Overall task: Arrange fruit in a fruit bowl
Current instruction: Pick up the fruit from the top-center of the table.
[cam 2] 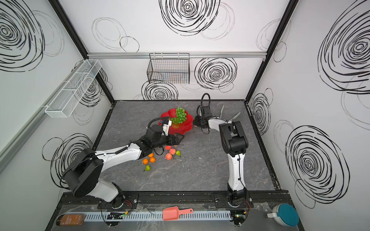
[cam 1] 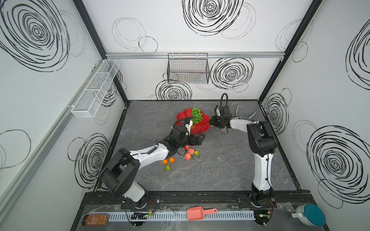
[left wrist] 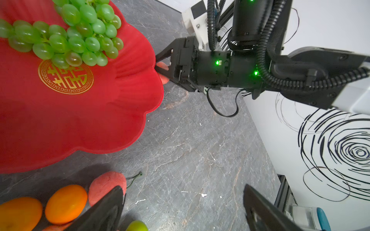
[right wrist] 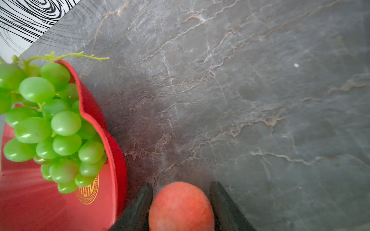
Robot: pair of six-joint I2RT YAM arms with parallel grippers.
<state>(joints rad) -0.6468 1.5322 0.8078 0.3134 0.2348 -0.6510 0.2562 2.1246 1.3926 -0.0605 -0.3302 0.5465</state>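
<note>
Right wrist view: right tool (right wrist: 180, 183) brackets a peach (right wrist: 181, 208) just beside the bowl (right wrist: 112, 152) rim; grip unclear, peach partly cropped. Left tool (left wrist: 182, 186) gapes, open surface (left wrist: 200, 140) ahead.

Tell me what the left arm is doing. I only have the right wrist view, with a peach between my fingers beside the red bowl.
Observer: The left gripper hangs open on the near side of the fruit bowl, with nothing between its jaws.
Operator: Is there fruit outside the bowl on that side?
Observer: Yes. In both top views, tangerines, peaches and two pears lie clustered on the table by the left wrist.
Operator: Is anything in the bowl besides what I see?
Observer: No. In the left wrist view only the grapes show in it.
</note>
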